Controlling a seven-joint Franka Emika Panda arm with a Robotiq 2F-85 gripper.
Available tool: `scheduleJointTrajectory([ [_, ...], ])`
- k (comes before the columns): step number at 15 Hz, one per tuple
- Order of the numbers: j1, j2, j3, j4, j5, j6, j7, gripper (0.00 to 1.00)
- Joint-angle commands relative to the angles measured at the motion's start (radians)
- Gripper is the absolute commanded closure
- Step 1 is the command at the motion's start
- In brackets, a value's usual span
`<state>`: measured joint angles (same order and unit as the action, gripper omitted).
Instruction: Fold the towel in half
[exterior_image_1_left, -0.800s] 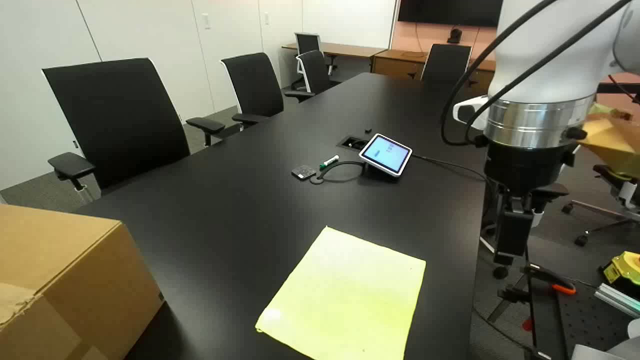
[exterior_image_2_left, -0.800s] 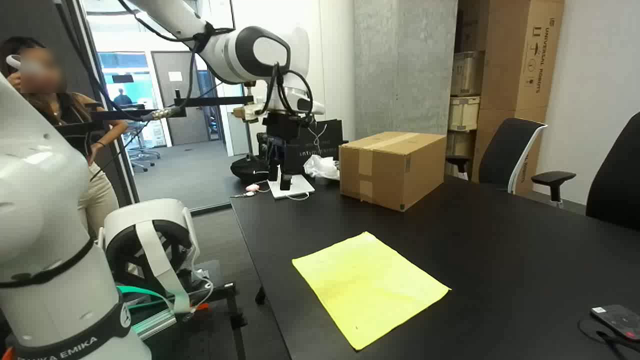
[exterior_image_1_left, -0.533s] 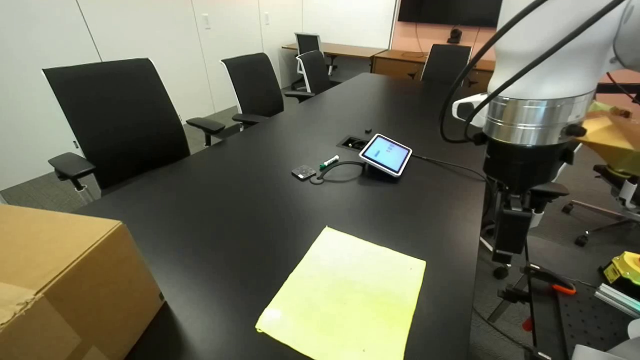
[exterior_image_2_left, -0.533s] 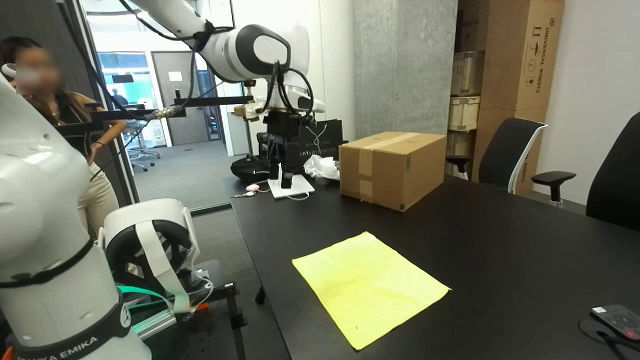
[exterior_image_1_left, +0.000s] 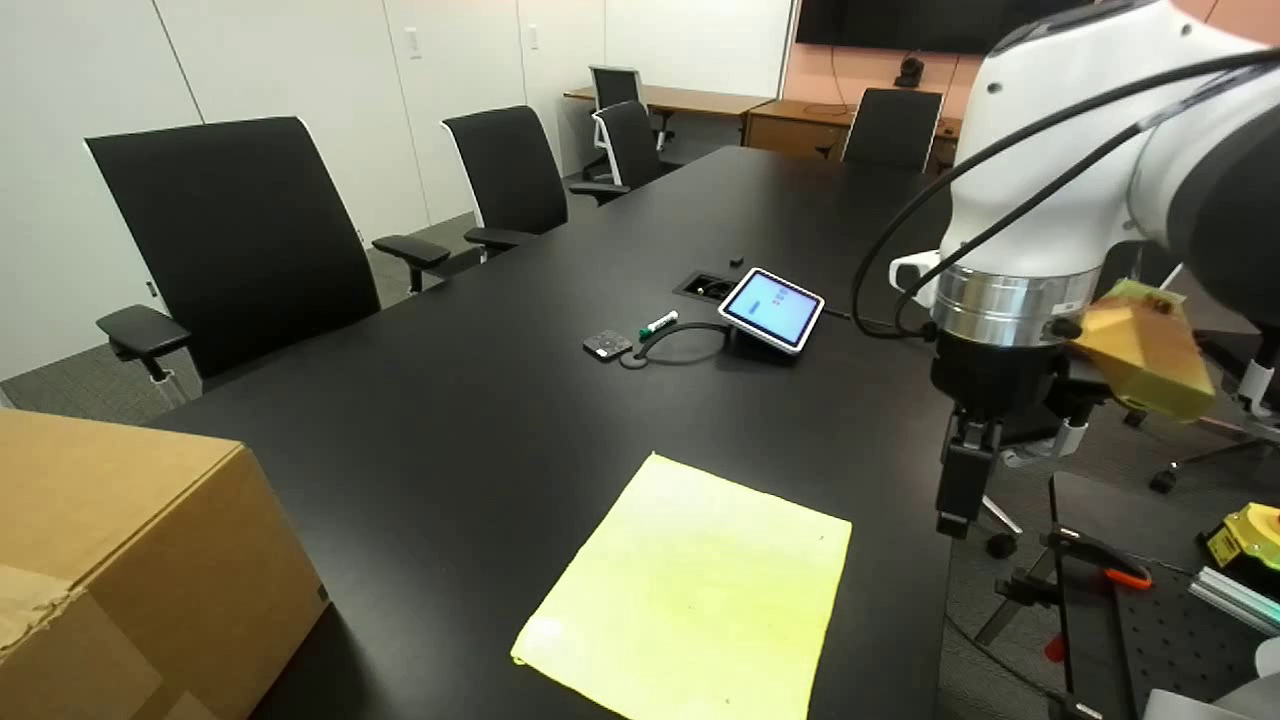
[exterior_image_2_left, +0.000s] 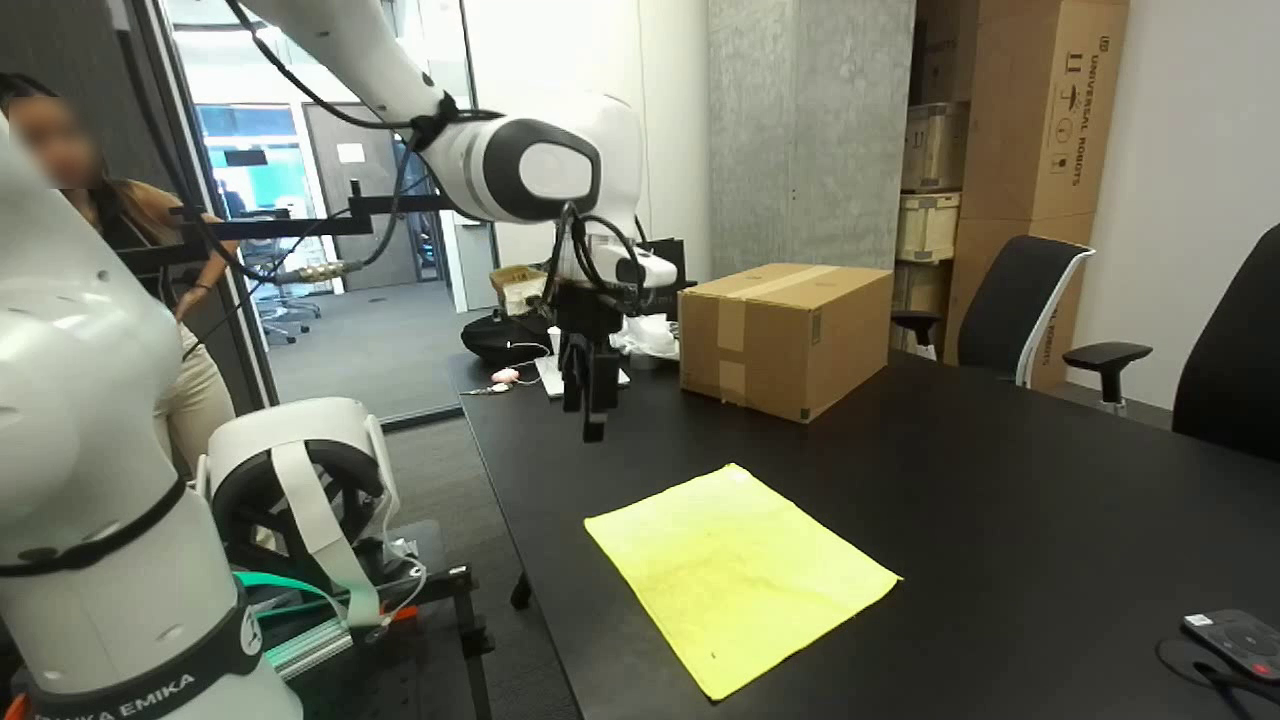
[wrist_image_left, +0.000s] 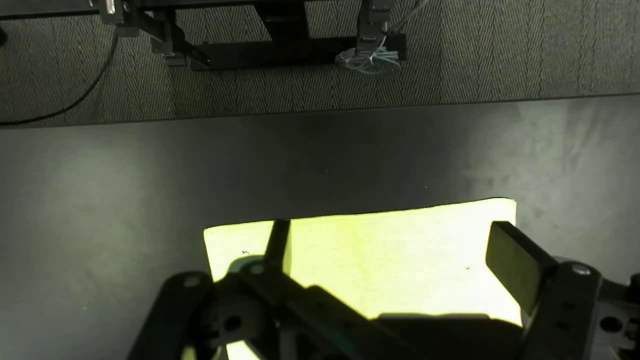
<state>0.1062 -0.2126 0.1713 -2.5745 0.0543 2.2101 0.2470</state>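
The towel (exterior_image_1_left: 690, 600) is a pale yellow cloth lying flat and spread out on the black table, near its edge. It also shows whole in an exterior view (exterior_image_2_left: 740, 580). My gripper (exterior_image_1_left: 955, 525) points down in the air, apart from the towel, on the side of the nearby table edge. It also shows in an exterior view (exterior_image_2_left: 583, 420). In the wrist view the gripper (wrist_image_left: 390, 240) is open with its fingers wide apart and nothing between them. The towel (wrist_image_left: 380, 260) shows below and behind the fingers; its lower part is hidden by the gripper.
A brown cardboard box (exterior_image_2_left: 750, 340) stands on the table (exterior_image_1_left: 450, 480) beyond the towel. A small tablet (exterior_image_1_left: 772, 310), a marker (exterior_image_1_left: 659, 324) and a dark square device (exterior_image_1_left: 607, 345) lie farther along. A cart (exterior_image_1_left: 1160, 620) stands beside the table. A person (exterior_image_2_left: 150, 230) stands behind the arm.
My gripper has moved lower and closer to the towel, shifting left in an exterior view. The towel has not moved. The person has shifted slightly.
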Motion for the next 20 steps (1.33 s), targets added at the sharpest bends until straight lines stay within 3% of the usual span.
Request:
scheduleJointTrajectory([
  [1,-0.025,0.084,-0.036,-0.063,-0.014,0.193,-0.018,0.0],
  [7,-0.046,0.274,-0.091,-0.099,0.005,0.443,-0.057,0.0],
  [11,-0.077,0.411,-0.098,-0.091,0.132,0.609,-0.184,0.0],
  [14,-0.154,0.514,-0.047,-0.067,0.251,0.703,-0.334,0.0],
  [17,-0.273,0.588,0.04,-0.041,0.319,0.76,-0.455,0.0],
  [20,-0.387,0.662,0.118,-0.016,0.314,0.838,-0.506,0.0],
])
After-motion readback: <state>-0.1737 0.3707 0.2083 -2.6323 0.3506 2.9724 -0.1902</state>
